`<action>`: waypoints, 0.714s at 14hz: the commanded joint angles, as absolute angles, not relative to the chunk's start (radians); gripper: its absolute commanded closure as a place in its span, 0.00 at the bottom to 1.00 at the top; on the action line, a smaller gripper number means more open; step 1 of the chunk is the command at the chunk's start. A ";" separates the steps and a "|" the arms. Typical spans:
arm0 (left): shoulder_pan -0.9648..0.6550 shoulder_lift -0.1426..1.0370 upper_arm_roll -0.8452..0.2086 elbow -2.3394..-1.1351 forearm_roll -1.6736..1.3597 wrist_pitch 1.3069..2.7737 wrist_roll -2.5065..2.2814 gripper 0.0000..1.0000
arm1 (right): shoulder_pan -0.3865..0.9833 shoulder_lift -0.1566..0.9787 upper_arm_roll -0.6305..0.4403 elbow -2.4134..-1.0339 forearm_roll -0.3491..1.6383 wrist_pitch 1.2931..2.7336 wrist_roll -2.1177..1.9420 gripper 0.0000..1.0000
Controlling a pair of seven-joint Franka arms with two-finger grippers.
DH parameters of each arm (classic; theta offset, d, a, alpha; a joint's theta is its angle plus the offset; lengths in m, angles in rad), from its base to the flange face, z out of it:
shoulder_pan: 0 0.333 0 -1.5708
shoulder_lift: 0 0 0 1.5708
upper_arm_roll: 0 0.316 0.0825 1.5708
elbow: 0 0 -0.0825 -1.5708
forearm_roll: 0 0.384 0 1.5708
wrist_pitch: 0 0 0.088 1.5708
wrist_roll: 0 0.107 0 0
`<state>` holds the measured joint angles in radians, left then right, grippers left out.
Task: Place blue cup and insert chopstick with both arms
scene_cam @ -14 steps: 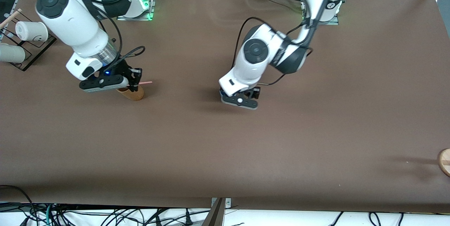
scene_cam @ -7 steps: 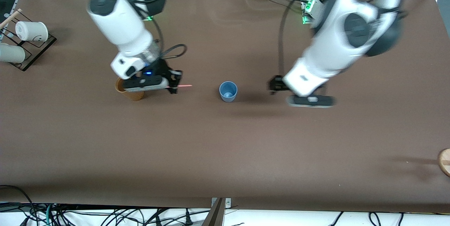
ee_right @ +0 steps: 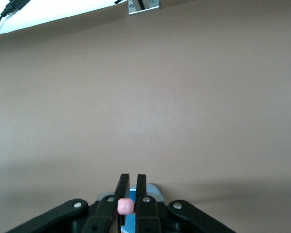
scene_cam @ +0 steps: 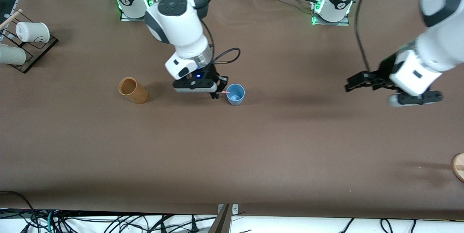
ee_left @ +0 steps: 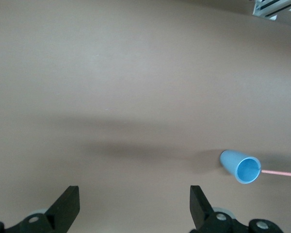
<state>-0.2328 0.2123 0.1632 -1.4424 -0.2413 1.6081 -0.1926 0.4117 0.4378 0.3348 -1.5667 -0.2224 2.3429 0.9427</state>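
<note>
The blue cup (scene_cam: 235,94) stands upright mid-table. My right gripper (scene_cam: 217,91) hangs high above the cup. It is shut on the pink chopstick (scene_cam: 224,92), which points down with its tip over the cup. In the right wrist view the fingers clamp the chopstick's end (ee_right: 125,206) with the blue cup (ee_right: 153,189) partly hidden by them. My left gripper (scene_cam: 357,83) is open and empty over bare table toward the left arm's end. The left wrist view shows the cup (ee_left: 242,167) and chopstick (ee_left: 281,173) far from its open gripper (ee_left: 133,208).
A tan wooden cup (scene_cam: 132,90) stands toward the right arm's end of the table. White cups (scene_cam: 32,32) sit on a black rack at that end. A wooden disc (scene_cam: 458,166) lies at the table edge at the left arm's end.
My left gripper let go of the blue cup and swung away toward its own end. My right gripper carried the chopstick from over the tan cup to the blue cup.
</note>
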 commanded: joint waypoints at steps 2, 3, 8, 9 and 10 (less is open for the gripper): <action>-0.126 0.172 0.126 -1.476 -0.219 1.575 -0.004 0.00 | 0.456 0.482 0.327 -1.517 -0.288 2.329 1.006 1.00; -0.098 0.176 0.126 -1.479 -0.221 1.578 0.077 0.00 | 0.457 0.492 0.327 -1.519 -0.319 2.329 1.028 1.00; -0.097 0.166 0.121 -1.483 -0.072 1.601 0.155 0.00 | 0.468 0.525 0.327 -1.522 -0.374 2.330 1.052 1.00; -0.097 0.164 0.120 -1.483 -0.071 1.601 0.156 0.00 | 0.468 0.531 0.327 -1.522 -0.374 2.329 1.052 1.00; -0.097 0.161 0.120 -1.483 -0.071 1.589 0.155 0.00 | 0.468 0.534 0.327 -1.522 -0.373 2.330 1.052 0.99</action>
